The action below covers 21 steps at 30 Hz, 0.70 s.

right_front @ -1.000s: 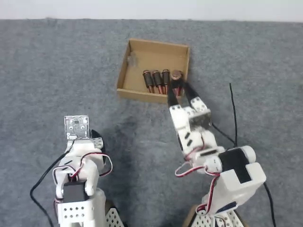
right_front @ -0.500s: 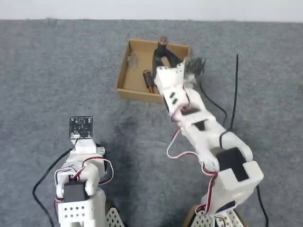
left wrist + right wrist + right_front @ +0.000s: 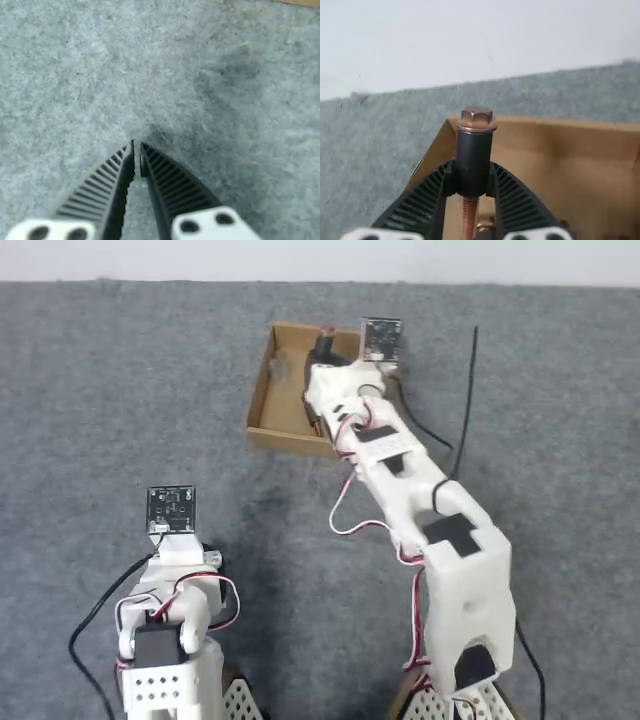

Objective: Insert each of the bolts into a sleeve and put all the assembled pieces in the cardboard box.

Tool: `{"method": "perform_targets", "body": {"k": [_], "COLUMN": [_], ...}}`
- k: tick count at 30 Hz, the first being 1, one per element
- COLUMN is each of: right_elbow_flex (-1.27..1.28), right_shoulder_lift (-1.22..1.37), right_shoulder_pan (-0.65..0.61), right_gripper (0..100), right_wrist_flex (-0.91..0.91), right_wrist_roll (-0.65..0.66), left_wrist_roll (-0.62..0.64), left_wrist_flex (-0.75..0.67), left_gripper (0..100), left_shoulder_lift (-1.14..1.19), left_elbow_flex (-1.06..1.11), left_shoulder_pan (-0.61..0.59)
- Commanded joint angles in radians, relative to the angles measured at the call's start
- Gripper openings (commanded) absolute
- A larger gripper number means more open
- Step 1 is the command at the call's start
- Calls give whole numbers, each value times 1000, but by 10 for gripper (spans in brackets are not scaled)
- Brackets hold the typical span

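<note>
Bolt (image 3: 476, 120), coppery, hex-headed, inside smooth dark sleeve (image 3: 473, 160).

The bolt (image 3: 476, 120) is seen as shiny coppery metal, its sleeve (image 3: 472, 160) as dark and matt. The box (image 3: 560, 150) is made of matt cardboard; the table (image 3: 75, 60) is covered in rough grey cloth.

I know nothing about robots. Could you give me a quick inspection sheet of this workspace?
Surface: grey felt mat, flat.
Job's things: cardboard box; one bolt-in-sleeve piece held above it; box contents mostly hidden by the arm.
Clutter: small greyish bit in a box corner, unidentifiable.
Grippers: right gripper shut on the piece; left gripper shut, empty, over the mat.
Cables: black cable on the mat; red and white wires along the arms.
Surroundings: pale wall behind.
</note>
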Motion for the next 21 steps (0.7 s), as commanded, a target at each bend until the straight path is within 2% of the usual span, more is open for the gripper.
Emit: {"method": "perform_targets", "body": {"k": [1,6,14,19,21], "right_elbow_flex": [-170,-302,-502,-644,-687], "right_shoulder_lift": [-13,56,197,248,265], "right_shoulder_pan": [-48,-77,-71,-74,-76], "right_gripper": [7,7,9,11,40], "right_wrist_flex": [136,325,555,756,811], "right_wrist_roll": [-8,103,126,212,218], "left_wrist_roll": [-11,-11,-11,-11,-11], "left_wrist_flex": [5,5,5,5,5], "left_gripper": [17,17,17,17,17], "left_shoulder_lift": [-18,-18,-18,-18,-18], "left_elbow_flex": [-15,-15,-15,-15,-15], "left_shoulder_pan": [-3,-3,-3,-3,-3]}}
